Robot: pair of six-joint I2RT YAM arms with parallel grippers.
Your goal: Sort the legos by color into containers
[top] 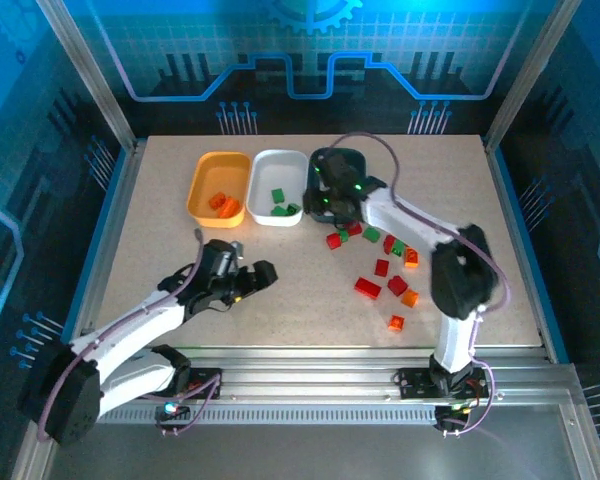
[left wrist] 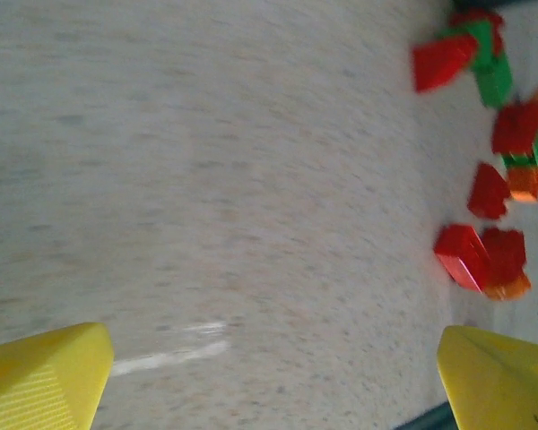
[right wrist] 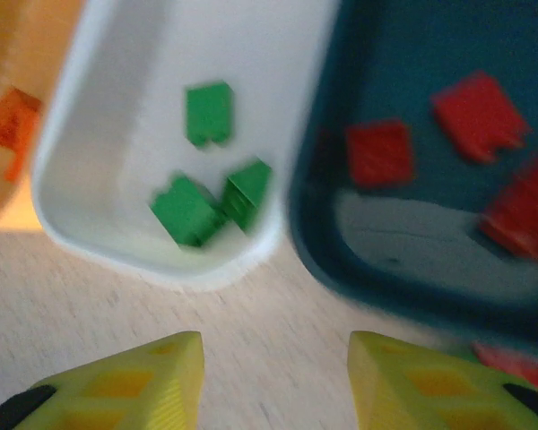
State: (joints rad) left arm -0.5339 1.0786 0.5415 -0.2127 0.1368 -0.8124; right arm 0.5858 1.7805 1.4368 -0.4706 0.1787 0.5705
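Three containers stand in a row at the back: an orange-yellow tray [top: 202,172] with orange legos, a white tray [top: 263,168] with green legos [top: 278,197], and a dark teal tray [top: 346,157] partly hidden by my right arm. Loose legos [top: 381,267] in red, green and orange lie scattered right of centre. My right gripper [top: 325,207] hovers open and empty at the near edges of the white tray [right wrist: 117,107] and teal tray [right wrist: 403,54], which holds red legos [right wrist: 380,152]. My left gripper [top: 264,272] is open over bare table, with the loose legos [left wrist: 462,255] ahead of it.
The right arm's cable arcs over the teal tray. Blue enclosure walls and metal posts border the table. A metal rail runs along the near edge by the arm bases. Bare tabletop lies between the left gripper [left wrist: 269,376] and the lego pile.
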